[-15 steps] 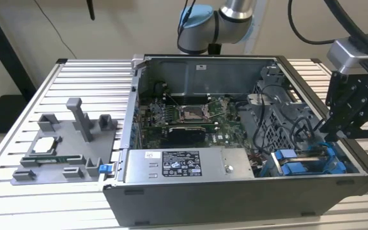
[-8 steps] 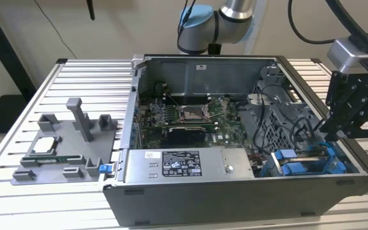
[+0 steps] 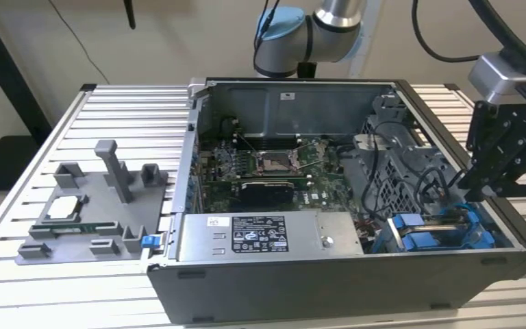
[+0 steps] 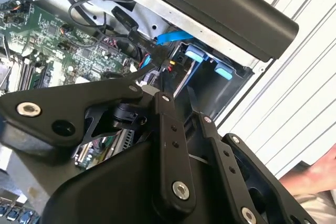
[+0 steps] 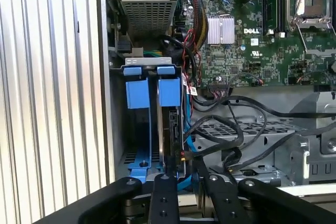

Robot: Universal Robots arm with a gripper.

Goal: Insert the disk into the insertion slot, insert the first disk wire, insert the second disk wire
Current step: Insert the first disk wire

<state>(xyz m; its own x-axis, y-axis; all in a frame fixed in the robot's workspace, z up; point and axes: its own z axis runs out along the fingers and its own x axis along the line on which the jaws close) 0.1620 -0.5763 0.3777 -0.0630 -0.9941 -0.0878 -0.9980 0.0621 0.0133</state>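
**Disk seated in the cage, gripper down at its wire end**

The gripper (image 3: 475, 186) hangs at the exterior view's right, in the upper part of the frame. It sits over the dark grey drive cage (image 3: 482, 236) in the corner of the open computer case (image 3: 336, 281).

The first wrist view looks into that cage, where two bays lie side by side, each capped in blue. The disk (image 5: 169, 93) stands on edge in the insertion slot (image 5: 149, 62), which is the bay nearer the motherboard (image 5: 252, 40). Its blue carrier is level with the blue tab (image 5: 137, 94) of the neighbouring bay, so the first step reads as done.

A black wire connector (image 5: 181, 157) with red and yellow leads sits against the disk's exposed edge, directly ahead of the gripper. A blue data cable (image 4: 173, 36) runs into the same corner. I cannot tell whether the gripper is clamped on the connector or only close to it, or whether the connector is fully home.

By my reading a wire step is in hand, though the pictures do not settle which of the two. Seating a connector here would call for holding it square to the disk's port. The push would need to be straight and gentle along the line of the disk, with little room to either side. Loose black cables (image 5: 231, 129) loop over the cage just beside the work and could snag or drag the connector off line.
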